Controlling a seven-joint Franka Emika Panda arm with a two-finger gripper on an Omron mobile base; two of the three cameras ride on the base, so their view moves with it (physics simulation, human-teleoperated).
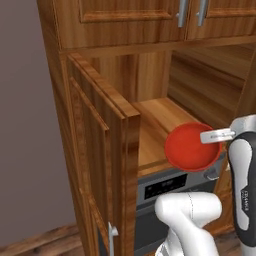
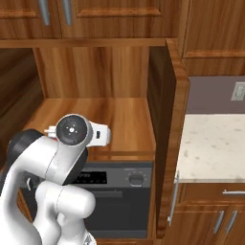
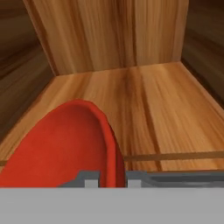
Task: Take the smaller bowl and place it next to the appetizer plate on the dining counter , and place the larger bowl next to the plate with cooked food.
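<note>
The smaller bowl [image 1: 191, 148], plain bright red, hangs tilted on its side in front of an open wooden cabinet shelf [image 1: 155, 122]. My gripper [image 1: 205, 136] is shut on its rim from the right. In the hand view the red bowl [image 3: 65, 144] bulges up on the left, its rim pinched between my fingertips, with my gripper [image 3: 111, 179] at the bottom. The bare shelf board [image 3: 153, 109] lies beyond it. My white hand [image 2: 98, 134] pokes out behind the arm in the right base view. The larger bowl, both plates and the dining counter are out of view.
The cabinet's left door [image 1: 107, 150] and right door [image 2: 167, 119] stand swung open on either side. A dark oven [image 2: 115, 184] sits under the shelf. A pale speckled counter [image 2: 215, 143] lies to the right. Closed upper cabinets [image 1: 130, 17] hang above.
</note>
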